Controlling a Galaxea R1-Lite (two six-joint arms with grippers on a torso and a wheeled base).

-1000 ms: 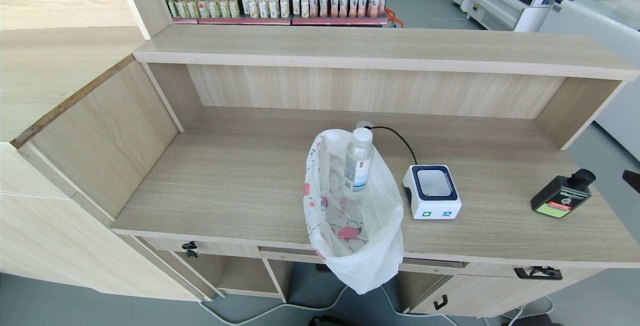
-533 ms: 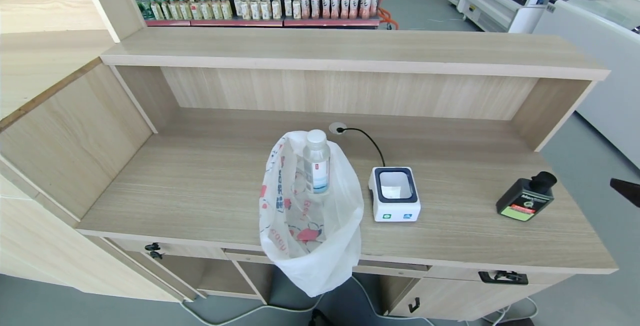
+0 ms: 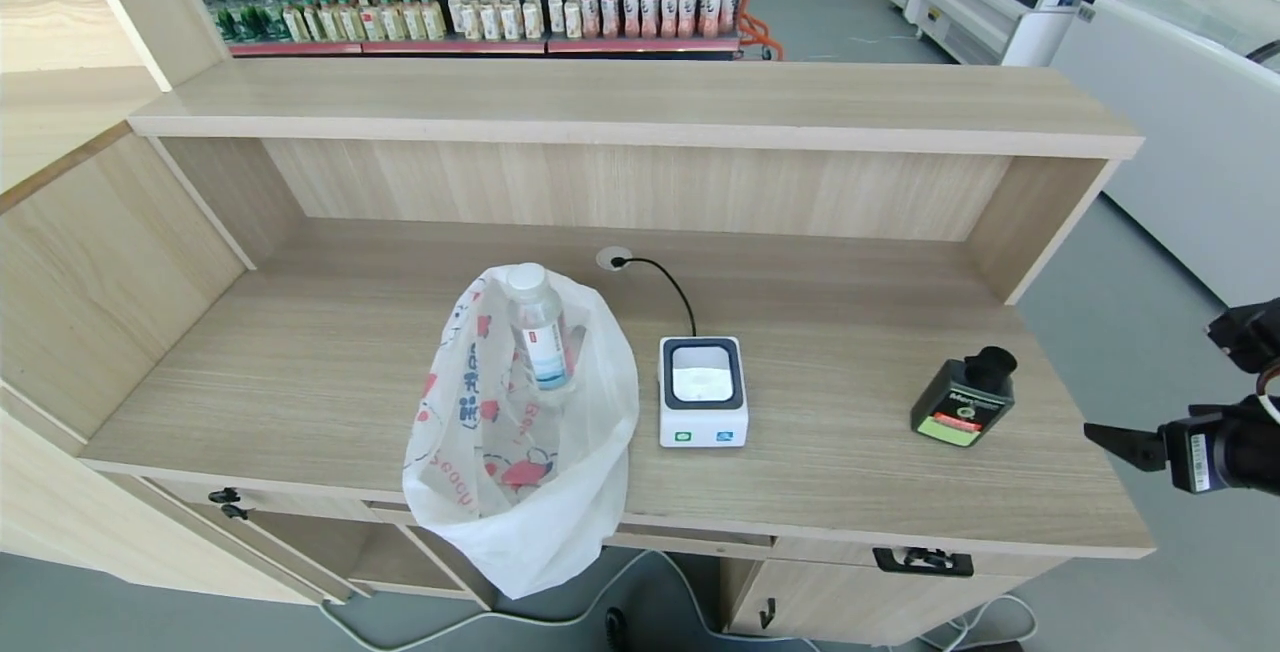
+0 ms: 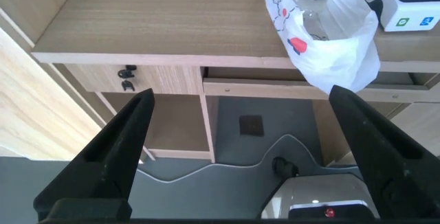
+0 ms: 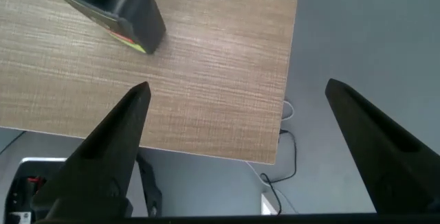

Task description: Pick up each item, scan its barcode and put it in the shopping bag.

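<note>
1. As your head camera has swung rightward, the right end effector (image 3: 1120, 440) has come in right of the dark bottle (image 3: 965, 397); the water bottle (image 3: 538, 327) stands inside the shopping bag (image 3: 520, 452).
2. Left wrist: your left end effector (image 4: 242, 100) hangs spread open, empty, below the near edge of the surface (image 4: 137, 25).
3. Right wrist settles it: wide open, empty; dark bottle likely next.

You're facing a wooden counter (image 3: 850, 332) with a raised ledge (image 3: 640, 97) along its far side. Behind it you'll see a store shelf (image 3: 480, 45) lined with drink bottles (image 3: 560, 14), and a chest freezer (image 3: 1180, 82) off to the right. Black handles (image 3: 920, 561) sit under the counter's near edge, and cables (image 3: 460, 622) trail on the floor below.
</note>
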